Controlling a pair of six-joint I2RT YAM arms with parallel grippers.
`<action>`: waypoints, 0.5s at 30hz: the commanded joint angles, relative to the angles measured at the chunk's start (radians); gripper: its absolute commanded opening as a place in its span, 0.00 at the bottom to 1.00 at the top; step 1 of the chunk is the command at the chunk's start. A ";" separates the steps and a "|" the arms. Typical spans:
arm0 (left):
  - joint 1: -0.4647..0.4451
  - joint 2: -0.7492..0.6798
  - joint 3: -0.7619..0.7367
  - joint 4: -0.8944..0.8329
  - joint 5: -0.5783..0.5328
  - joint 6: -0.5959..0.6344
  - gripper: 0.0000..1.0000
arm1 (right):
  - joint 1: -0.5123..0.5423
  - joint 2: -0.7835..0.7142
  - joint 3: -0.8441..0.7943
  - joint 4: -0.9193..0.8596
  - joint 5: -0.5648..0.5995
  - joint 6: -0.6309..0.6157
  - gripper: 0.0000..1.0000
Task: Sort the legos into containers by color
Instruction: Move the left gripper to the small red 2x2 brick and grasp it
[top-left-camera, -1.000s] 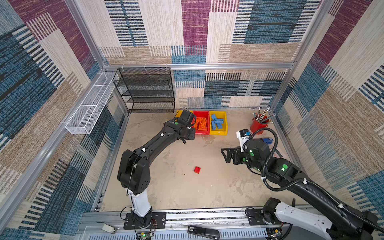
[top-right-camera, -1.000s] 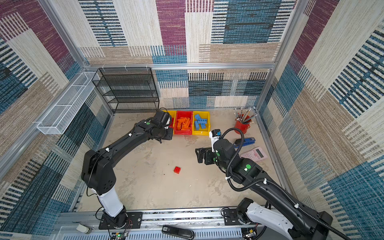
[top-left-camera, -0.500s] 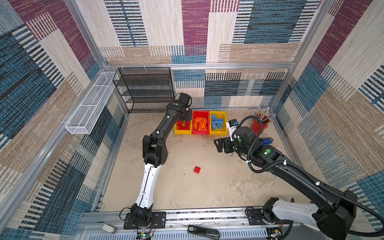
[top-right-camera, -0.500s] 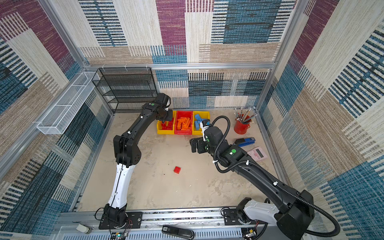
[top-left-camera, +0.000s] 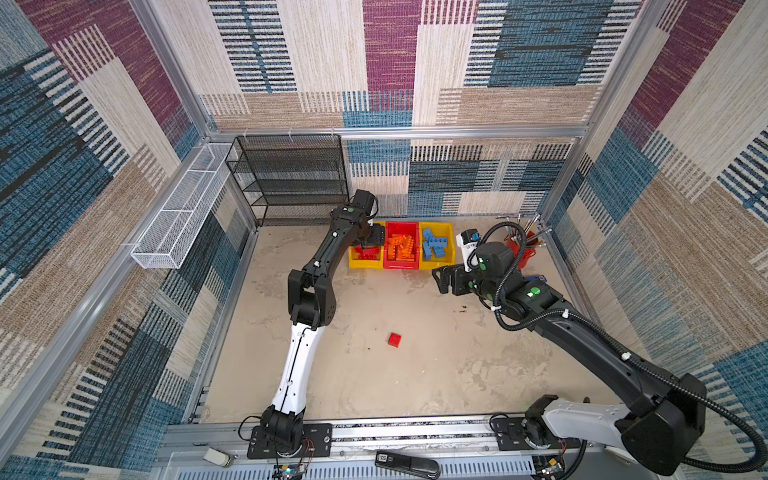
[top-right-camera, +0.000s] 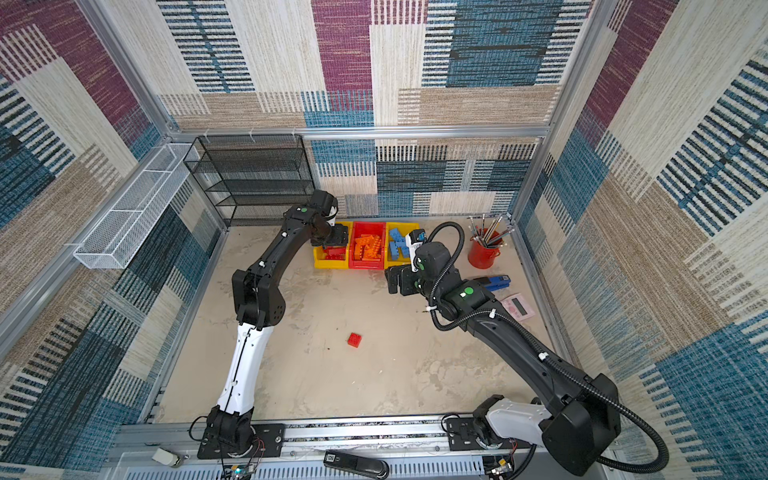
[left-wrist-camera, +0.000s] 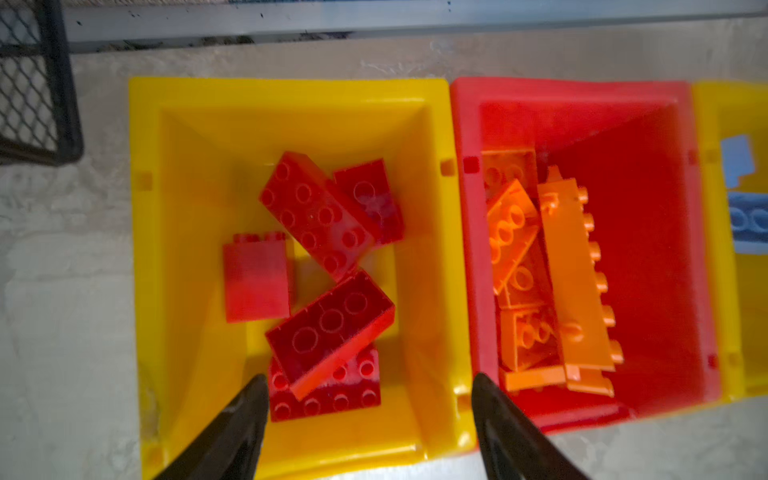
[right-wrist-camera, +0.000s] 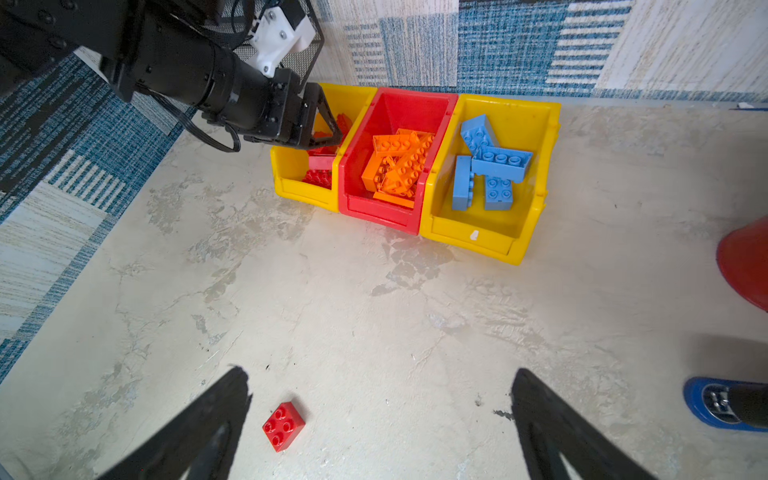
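Above the yellow bin (left-wrist-camera: 291, 95), left tool (left-wrist-camera: 370, 380) released, red legos (left-wrist-camera: 328, 328) directly beneath, right tool (right-wrist-camera: 380, 371) released.

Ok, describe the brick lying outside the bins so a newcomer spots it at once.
Find the row of three bins at the back wall. Come forward onto the tabletop: a small square red four-stud brick lies there alone. All the other bricks sit inside bins.

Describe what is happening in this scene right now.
Sorting by colour is under way. The left gripper hangs open over the left yellow bin of red bricks. The red bin holds orange bricks, the right yellow bin blue bricks. The right gripper is open above the table; a stray red brick lies there.
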 joint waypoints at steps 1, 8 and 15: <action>-0.016 -0.163 -0.174 0.075 0.029 -0.011 0.78 | -0.001 -0.019 0.012 0.019 -0.013 -0.011 0.99; -0.082 -0.603 -0.810 0.296 0.044 -0.089 0.78 | -0.001 -0.109 -0.015 0.003 -0.070 0.031 0.99; -0.325 -0.905 -1.307 0.413 -0.045 -0.179 0.79 | -0.001 -0.257 -0.094 -0.051 -0.067 0.081 0.99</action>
